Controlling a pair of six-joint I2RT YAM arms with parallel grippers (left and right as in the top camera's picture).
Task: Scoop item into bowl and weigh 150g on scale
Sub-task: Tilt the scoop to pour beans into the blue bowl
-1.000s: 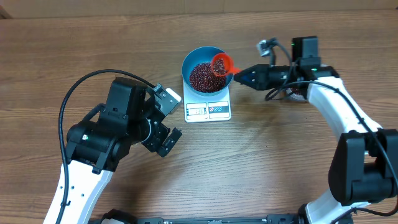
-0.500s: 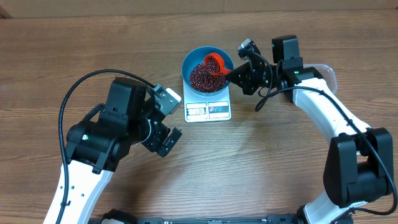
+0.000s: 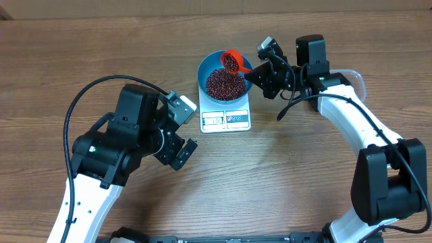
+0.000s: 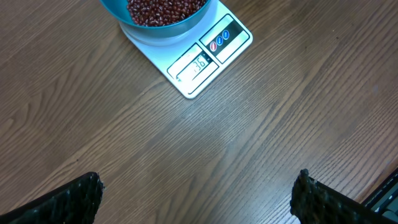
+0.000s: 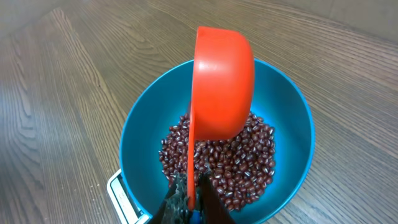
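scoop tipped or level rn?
Tipped. The orange scoop stands on edge above the beans in the blue bowl, its rounded underside facing the right wrist camera.

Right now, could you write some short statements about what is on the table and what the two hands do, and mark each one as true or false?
1. The blue bowl stands on the white scale. True.
2. The bowl is empty. False: it holds a heap of dark red-brown beans.
3. The right hand holds an orange scoop by its handle above the bowl. True.
4. The left hand grips the scale. False: it is open, holds nothing and is apart from the scale, over the bare wood.
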